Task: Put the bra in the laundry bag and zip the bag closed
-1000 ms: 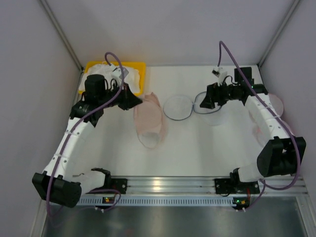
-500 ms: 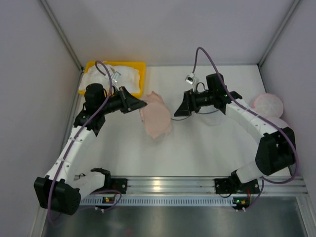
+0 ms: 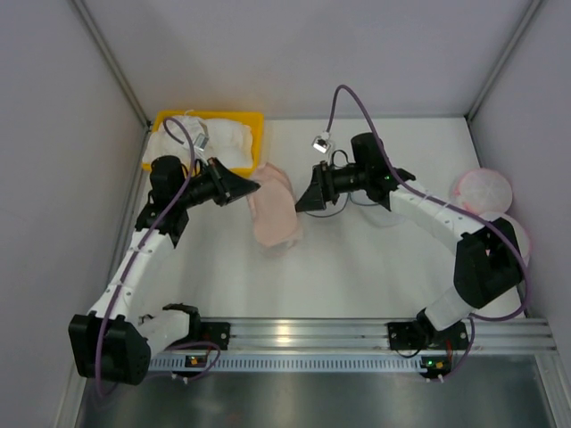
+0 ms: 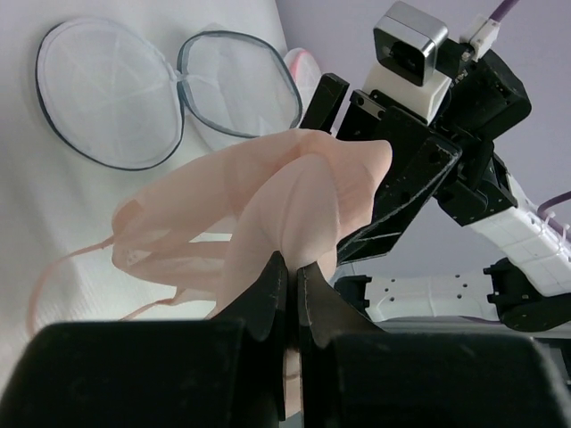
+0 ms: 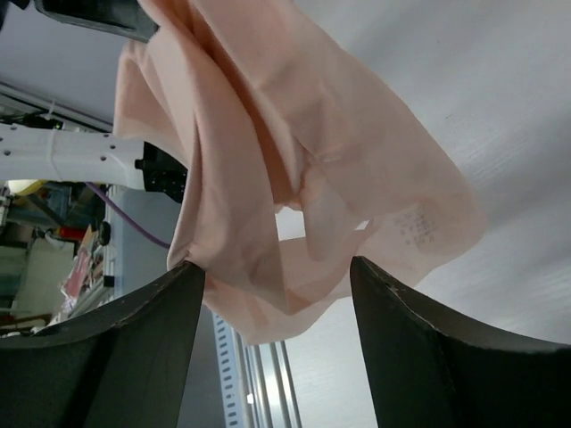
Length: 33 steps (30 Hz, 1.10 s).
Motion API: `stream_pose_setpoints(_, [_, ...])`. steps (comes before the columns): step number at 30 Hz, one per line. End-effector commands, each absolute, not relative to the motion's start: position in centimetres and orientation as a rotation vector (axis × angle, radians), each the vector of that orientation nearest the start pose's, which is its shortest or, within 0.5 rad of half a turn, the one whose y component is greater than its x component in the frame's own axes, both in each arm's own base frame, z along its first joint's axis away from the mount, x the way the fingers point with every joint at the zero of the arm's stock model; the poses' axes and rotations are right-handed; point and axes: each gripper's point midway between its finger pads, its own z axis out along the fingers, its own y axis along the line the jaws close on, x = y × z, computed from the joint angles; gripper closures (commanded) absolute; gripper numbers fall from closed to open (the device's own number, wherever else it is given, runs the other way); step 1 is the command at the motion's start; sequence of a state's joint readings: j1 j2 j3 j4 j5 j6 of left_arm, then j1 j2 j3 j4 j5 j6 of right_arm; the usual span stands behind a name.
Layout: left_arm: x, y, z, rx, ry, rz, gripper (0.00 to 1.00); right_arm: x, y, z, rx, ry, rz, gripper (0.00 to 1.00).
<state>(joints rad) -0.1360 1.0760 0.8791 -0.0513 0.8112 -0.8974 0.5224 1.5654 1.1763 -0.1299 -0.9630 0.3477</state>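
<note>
Top external: right gripper [image 3: 302, 200] hides most of laundry bag [image 4: 107, 107] — bra [image 3: 275, 209] beside.

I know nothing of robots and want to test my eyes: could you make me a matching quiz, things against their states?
1. left gripper
2. right gripper
3. laundry bag
4. yellow bin

a. holds white garments
b. open, close to the bra
c. lying unzipped on the table
d. shut on the bra

Pairs: 1-d, 2-b, 3-c, 4-a.
</note>
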Motion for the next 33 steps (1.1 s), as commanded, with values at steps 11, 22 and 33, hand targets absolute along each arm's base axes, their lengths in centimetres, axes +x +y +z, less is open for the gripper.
stream_pose_setpoints(11, [28.7,-18.4,30.7,-0.071,1.901,-1.497,1.0,30.2,27.9,23.1,-0.72,1.994,1.29,0.28])
stream_pose_setpoints(22, [29.3,-18.5,29.8,-0.123,1.913,-1.529,1.0,27.2,31.7,23.8,-0.773,1.95,1.465,0.3])
stream_pose_setpoints(33, [29.5,-18.2,28.9,-0.134,1.919,-1.486,1.0,25.5,34.9,25.7,-0.837,1.895,1.645,0.87])
